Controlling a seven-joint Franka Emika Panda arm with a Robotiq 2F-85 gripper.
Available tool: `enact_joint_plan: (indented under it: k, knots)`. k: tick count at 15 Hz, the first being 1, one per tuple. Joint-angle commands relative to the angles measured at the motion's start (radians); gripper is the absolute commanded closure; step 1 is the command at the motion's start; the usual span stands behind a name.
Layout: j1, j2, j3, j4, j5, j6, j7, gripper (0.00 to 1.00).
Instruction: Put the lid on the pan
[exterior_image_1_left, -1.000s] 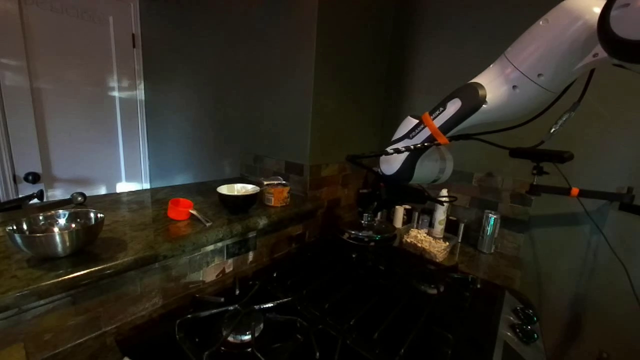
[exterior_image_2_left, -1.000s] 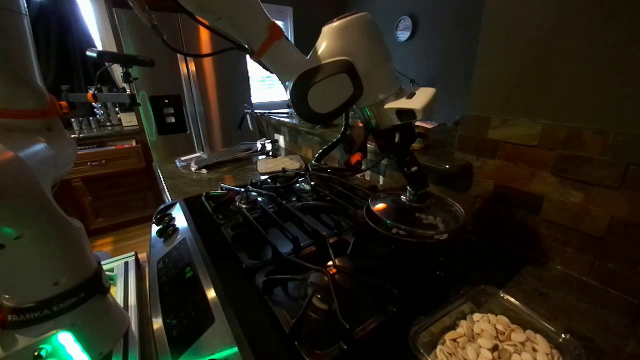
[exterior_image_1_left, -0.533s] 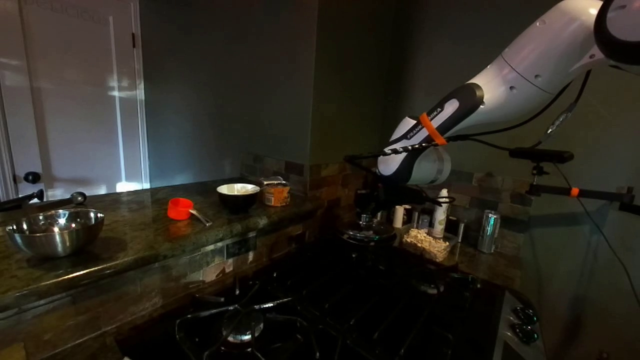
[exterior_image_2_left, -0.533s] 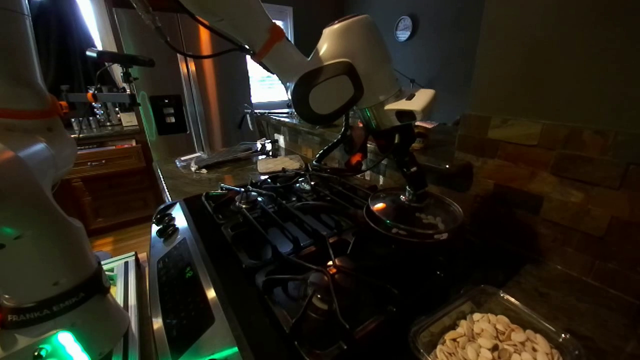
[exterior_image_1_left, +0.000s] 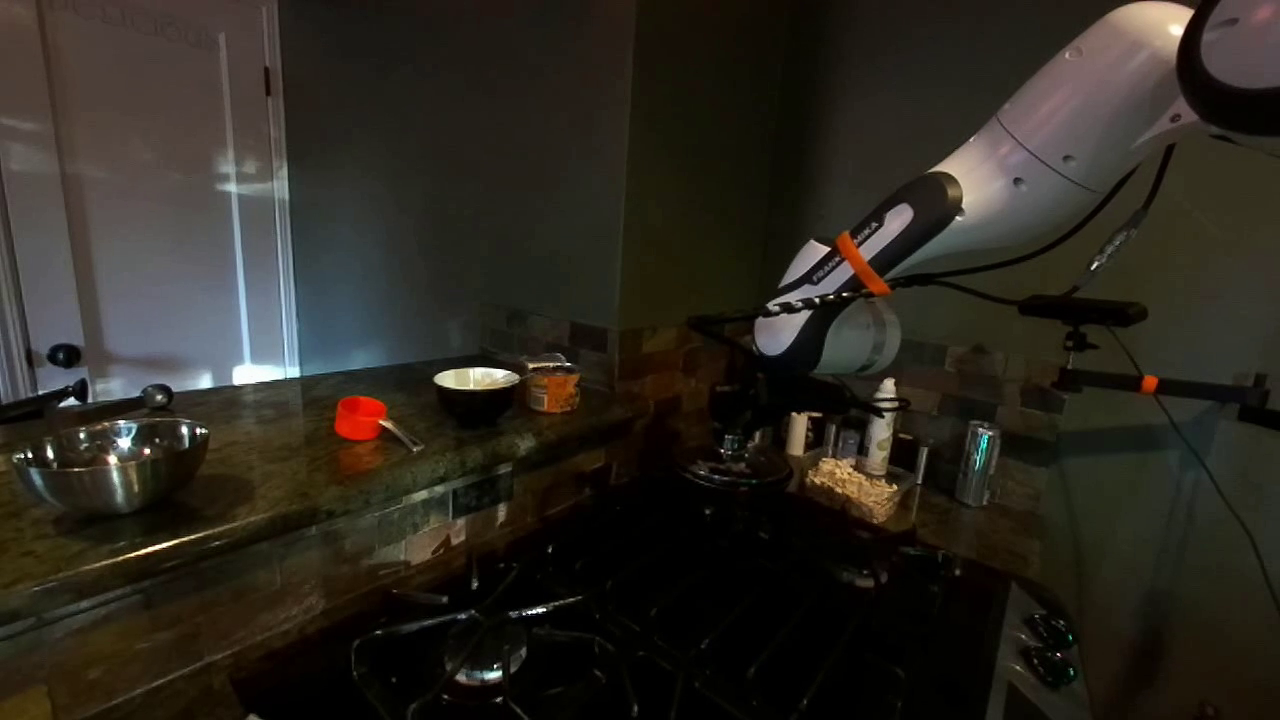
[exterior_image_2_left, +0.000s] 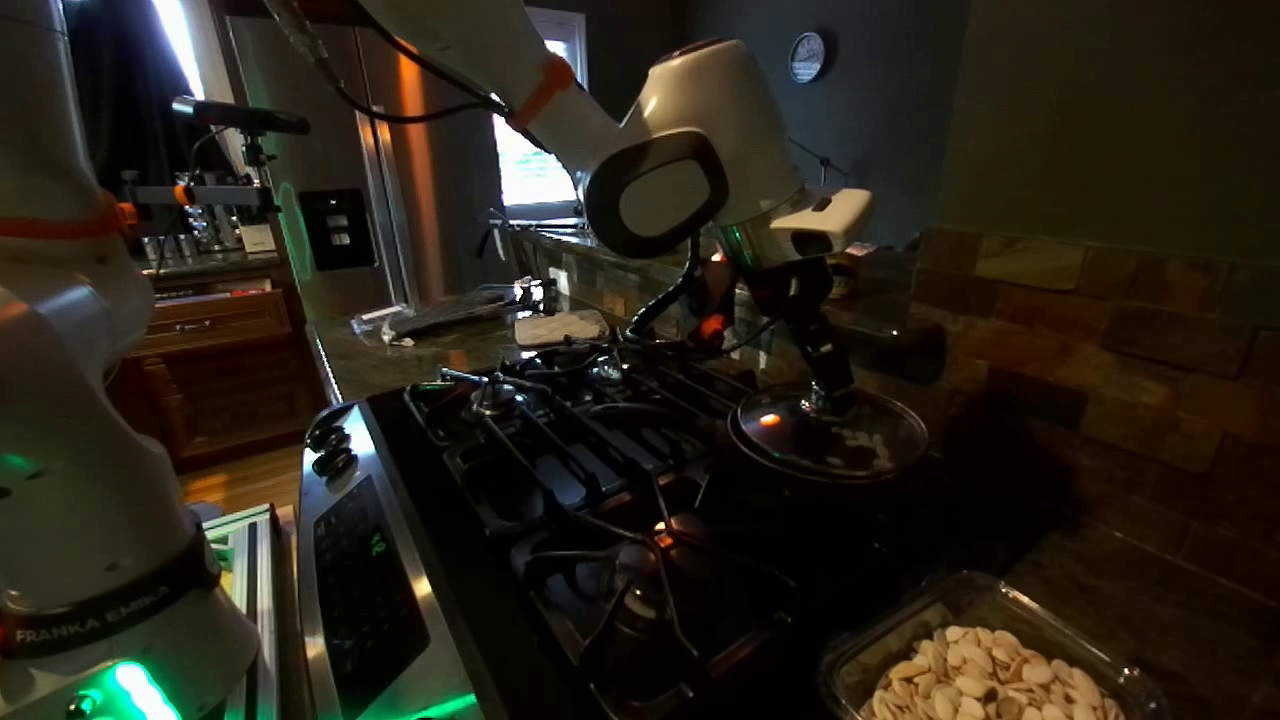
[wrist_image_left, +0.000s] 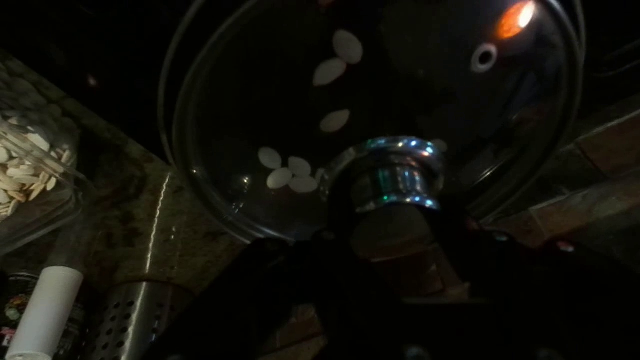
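Note:
The clear glass lid (exterior_image_2_left: 790, 440) with a shiny metal knob (wrist_image_left: 395, 175) lies over the dark pan, roughly level. It also shows in an exterior view (exterior_image_1_left: 735, 467). My gripper (exterior_image_2_left: 832, 388) points down, with its dark fingers on both sides of the knob, shut on it; the wrist view also shows this gripper (wrist_image_left: 390, 205). The pan's rim (wrist_image_left: 163, 107) shows just outside the lid's edge on one side in the wrist view. Several white seeds (wrist_image_left: 334, 121) show through the glass. Whether the lid rests fully on the rim is hard to tell in the dark.
A clear tub of seeds (exterior_image_2_left: 985, 680) stands near the pan, with a white bottle (exterior_image_1_left: 880, 430) and a can (exterior_image_1_left: 978, 463) beyond. Stove grates (exterior_image_2_left: 590, 470) surround the pan. A steel bowl (exterior_image_1_left: 110, 465), red measuring cup (exterior_image_1_left: 360, 418) and dark bowl (exterior_image_1_left: 477, 397) stand on the raised counter.
My gripper has come down slightly with the lid. The lid now sits lower and flatter over the pan, and less of the pan's near rim shows below it.

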Motion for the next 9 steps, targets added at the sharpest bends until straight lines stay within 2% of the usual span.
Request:
enact_joint_plan:
  k: [1, 2, 3, 4, 7, 9]
  knots:
    - [0.000, 0.016, 0.004, 0.020, 0.027, 0.015, 0.002, 0.77]
    - [0.000, 0.016, 0.004, 0.020, 0.028, 0.013, 0.003, 0.69]
    - [0.001, 0.009, 0.004, 0.017, 0.029, 0.008, 0.006, 0.27]
    - [0.001, 0.002, 0.007, 0.013, 0.035, 0.006, 0.003, 0.26]
    - [0.004, -0.076, 0.005, -0.019, 0.032, -0.022, 0.008, 0.06]
    - [0.003, -0.143, -0.003, -0.050, 0.018, -0.035, 0.012, 0.00]
